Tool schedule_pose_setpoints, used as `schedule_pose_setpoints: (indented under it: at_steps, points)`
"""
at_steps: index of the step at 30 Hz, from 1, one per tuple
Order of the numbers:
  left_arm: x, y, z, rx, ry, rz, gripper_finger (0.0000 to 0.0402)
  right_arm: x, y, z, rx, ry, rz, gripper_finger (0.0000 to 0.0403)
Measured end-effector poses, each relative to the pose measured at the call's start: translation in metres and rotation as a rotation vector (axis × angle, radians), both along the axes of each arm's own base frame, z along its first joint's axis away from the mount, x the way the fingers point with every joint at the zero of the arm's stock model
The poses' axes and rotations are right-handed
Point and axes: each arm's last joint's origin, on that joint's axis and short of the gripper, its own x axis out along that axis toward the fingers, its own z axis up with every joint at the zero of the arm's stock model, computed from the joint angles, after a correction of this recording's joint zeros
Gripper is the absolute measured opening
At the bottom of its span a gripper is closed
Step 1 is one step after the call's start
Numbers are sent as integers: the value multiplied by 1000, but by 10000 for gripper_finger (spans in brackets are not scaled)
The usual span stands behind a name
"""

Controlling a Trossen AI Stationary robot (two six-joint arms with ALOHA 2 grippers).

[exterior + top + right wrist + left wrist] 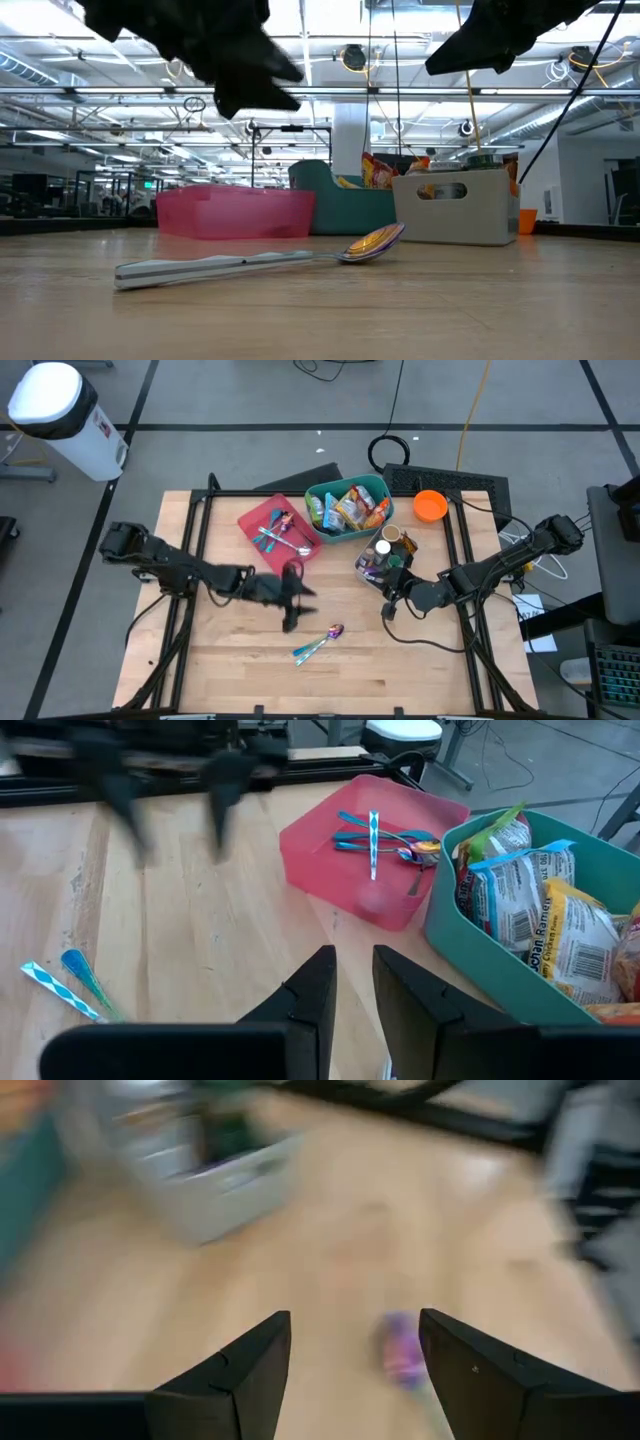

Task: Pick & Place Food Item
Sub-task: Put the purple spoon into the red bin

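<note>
While the spoon [320,643] lies flat, left end effector [291,603] hovers above.

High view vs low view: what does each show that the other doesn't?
Only the high view: the utensils lying in the pink tray. Only the low view: the room's ceiling lights and the side of the grey caddy. Both: the spoon lying free on the wooden table, with the left gripper open above it.
</note>
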Motion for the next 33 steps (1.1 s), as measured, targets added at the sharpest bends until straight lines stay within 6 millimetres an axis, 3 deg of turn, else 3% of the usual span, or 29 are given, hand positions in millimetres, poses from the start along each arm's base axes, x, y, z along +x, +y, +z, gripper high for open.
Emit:
schedule_pose_setpoints:
  at_steps: [3,8,17,24,33]
  points:
    - [5,-24,-8,-20,-29,-98,230,0,0,-1,11,6,18,59]
    - [8,-53,-39,12,37,-188,230,0,0,-4,18,17,33,59]
    - [7,-81,-95,105,179,-291,230,0,-1,-4,26,13,33,59]
    - [8,-82,-110,177,193,-225,230,0,0,-4,27,10,33,59]
    - [7,-68,-116,209,265,-51,230,0,0,-4,27,10,33,59]
